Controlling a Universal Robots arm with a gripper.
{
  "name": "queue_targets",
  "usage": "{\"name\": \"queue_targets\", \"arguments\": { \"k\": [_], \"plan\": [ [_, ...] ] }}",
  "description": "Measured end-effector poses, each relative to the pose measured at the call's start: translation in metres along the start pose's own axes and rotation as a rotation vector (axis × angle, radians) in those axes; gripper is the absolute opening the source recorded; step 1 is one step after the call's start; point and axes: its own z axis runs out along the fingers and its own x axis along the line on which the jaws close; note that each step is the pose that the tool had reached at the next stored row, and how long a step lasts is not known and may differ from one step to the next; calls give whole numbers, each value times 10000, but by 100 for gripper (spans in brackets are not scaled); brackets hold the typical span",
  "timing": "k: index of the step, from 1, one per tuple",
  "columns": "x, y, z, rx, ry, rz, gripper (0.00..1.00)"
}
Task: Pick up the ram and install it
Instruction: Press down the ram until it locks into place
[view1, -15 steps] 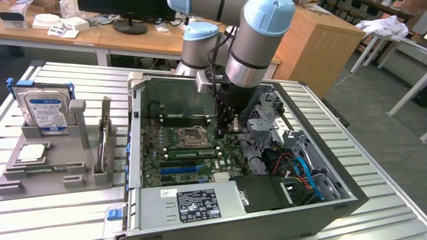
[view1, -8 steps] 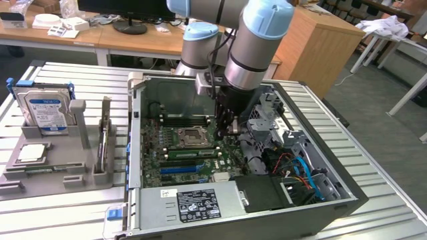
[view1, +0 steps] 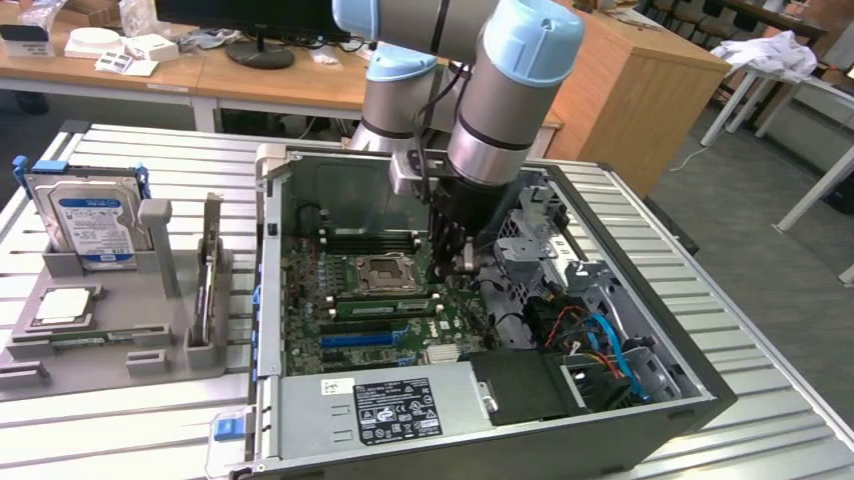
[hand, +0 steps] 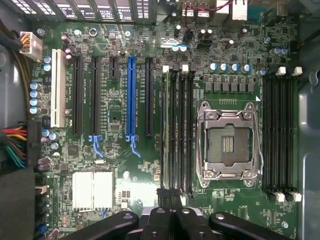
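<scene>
**Ribbed bench, open chassis: ram at the memory slots**

Wooden office desks (view1: 627, 90) stand in the background. In front of them, a ribbed grey metal table (view1: 134, 150) carries the whole set-up.

1. Towards the exterior view's left, we find a grey moulded parts tray (view1: 134, 365). A silver hard drive with a blue label (view1: 91, 225) stands upright in it. A square silver CPU chip (view1: 67, 305) lies flat nearer the camera.

2. Beside the tray lies an open dark grey computer case (view1: 667, 400). It exposes the green motherboard (view1: 320, 330), the empty metal-framed CPU socket (view1: 387, 270) and a grey power supply with a black label (view1: 394, 410).

3. We read the ram (view1: 383, 305) as the long, narrow green strip standing on edge in the bank of memory slots. This bank lies between the socket and the blue expansion slots (view1: 360, 340). We cannot tell how deep the strip sits.

4. The silver and pale-blue robot arm (view1: 514, 90) reaches down into the case. Its black gripper (view1: 462, 265) hangs over the board, near the end of that strip on the exterior view's right.

5. In the wrist view, the black fingertips (hand: 164, 196) are pressed together. They sit just off the end of the slot bank next to the socket, in line with one of its slots.
</scene>
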Motion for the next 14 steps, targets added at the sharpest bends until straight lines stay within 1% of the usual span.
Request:
{"name": "queue_targets", "arguments": {
  "k": [14],
  "plan": [
    [5, -2, 97, 0, -1, 0, 11]
  ]
}}
